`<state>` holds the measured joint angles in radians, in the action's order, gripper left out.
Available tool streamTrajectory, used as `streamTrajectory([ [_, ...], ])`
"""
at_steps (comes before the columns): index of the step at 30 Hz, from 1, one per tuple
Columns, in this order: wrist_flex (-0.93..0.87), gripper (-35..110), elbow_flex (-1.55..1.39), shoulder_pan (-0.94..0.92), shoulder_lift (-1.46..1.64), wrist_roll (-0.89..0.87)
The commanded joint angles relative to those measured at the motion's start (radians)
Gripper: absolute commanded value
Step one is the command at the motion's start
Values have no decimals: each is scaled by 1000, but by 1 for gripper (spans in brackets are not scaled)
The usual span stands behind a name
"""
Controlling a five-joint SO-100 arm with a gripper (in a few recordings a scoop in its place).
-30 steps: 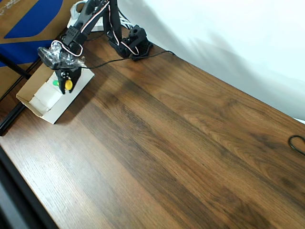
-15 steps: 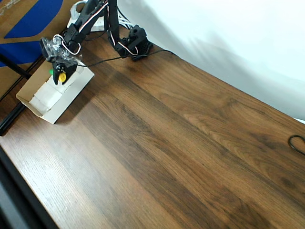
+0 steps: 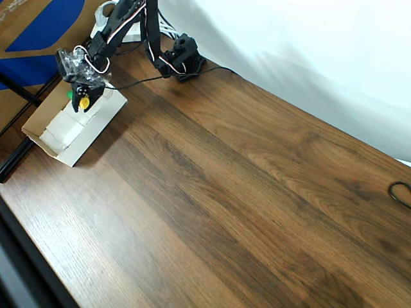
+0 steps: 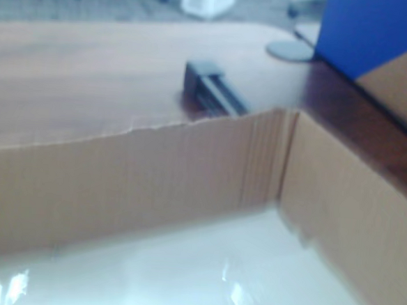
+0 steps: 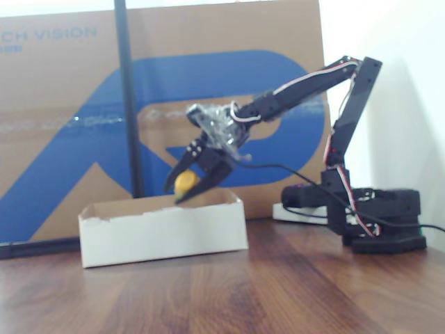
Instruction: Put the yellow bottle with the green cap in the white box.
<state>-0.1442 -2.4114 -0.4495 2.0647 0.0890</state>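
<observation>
Tool (image 5: 186, 188) pinches the yellow bottle with the green cap (image 5: 184, 182), suspended above the white box (image 5: 163, 229) interior; box rests on table (image 3: 244, 192)

Setting: a workbench or small robotics lab corner, not a home room. Evidence: a wood-grain laminate table (image 3: 257, 192) carried a black desktop robot arm (image 5: 334, 125) with exposed white and red wiring, its base (image 3: 183, 58) seated at the far table edge. A large brown-and-blue printed cardboard sheet (image 5: 69, 104) stood as backdrop, with a plain white wall (image 3: 308, 51) beside it. A loose black cable (image 3: 401, 192) lay at the table's right edge in the overhead view.
</observation>
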Motion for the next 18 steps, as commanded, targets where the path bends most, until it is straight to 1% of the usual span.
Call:
streamTrajectory([
  [1,21,25,15,-18,69,12],
  [7,17,24,12,-20,87,12],
  [13,17,1,2,-6,121,35],
  [18,-5,0,-14,25,172,52],
])
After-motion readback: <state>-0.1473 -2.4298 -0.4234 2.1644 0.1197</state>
